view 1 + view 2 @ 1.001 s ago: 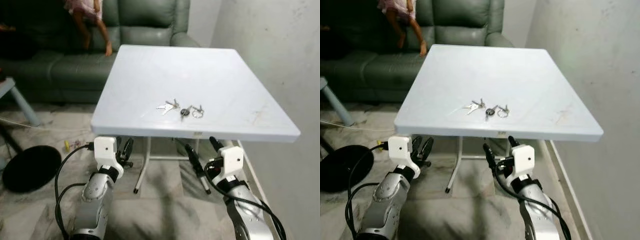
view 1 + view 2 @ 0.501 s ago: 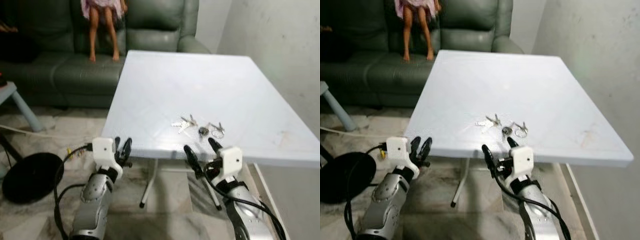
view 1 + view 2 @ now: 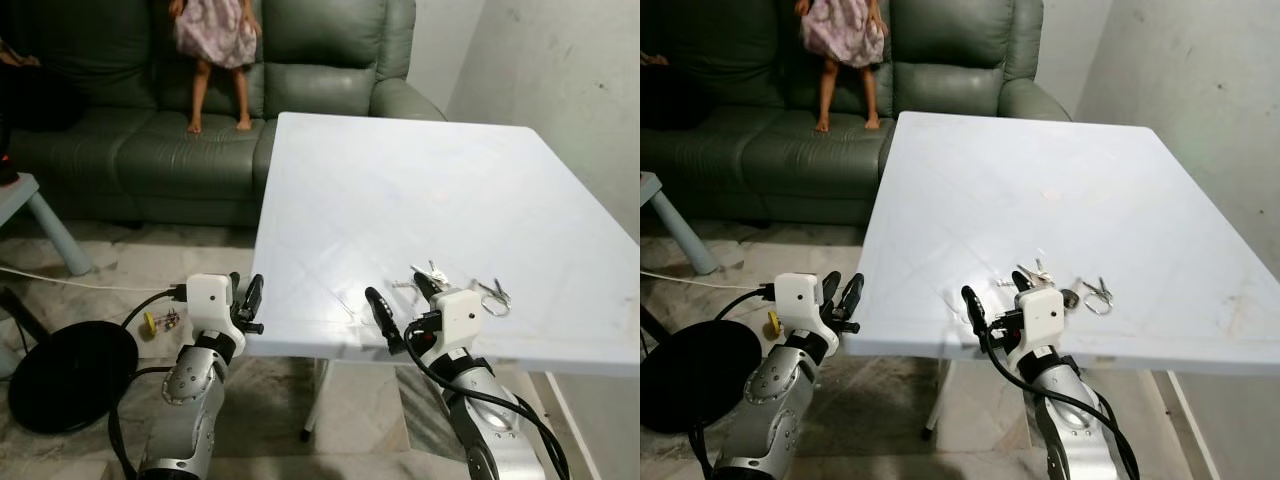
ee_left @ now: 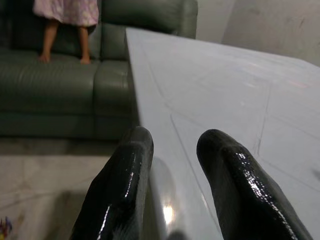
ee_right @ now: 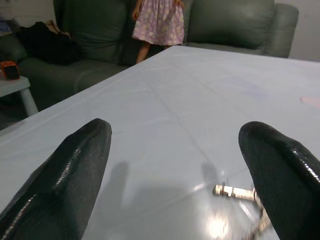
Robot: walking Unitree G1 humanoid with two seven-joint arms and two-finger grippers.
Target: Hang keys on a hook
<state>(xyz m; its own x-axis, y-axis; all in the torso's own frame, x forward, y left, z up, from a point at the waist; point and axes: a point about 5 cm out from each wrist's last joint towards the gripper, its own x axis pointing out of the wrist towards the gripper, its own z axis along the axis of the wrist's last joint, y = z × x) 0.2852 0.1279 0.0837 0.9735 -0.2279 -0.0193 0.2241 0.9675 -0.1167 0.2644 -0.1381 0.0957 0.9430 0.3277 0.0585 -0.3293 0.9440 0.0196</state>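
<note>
Here the keys (image 3: 432,276) lie ungrasped on the white tabletop (image 3: 400,190), just beyond the right hand (image 3: 400,303), its fingers spread wide.

White square plastic table (image 3: 420,190), centre to right of my view. Dark green leather sofa (image 3: 150,140), upper left; person in pink dress (image 3: 213,40) standing on it. Black round disc (image 3: 65,375), lower left floor.
</note>
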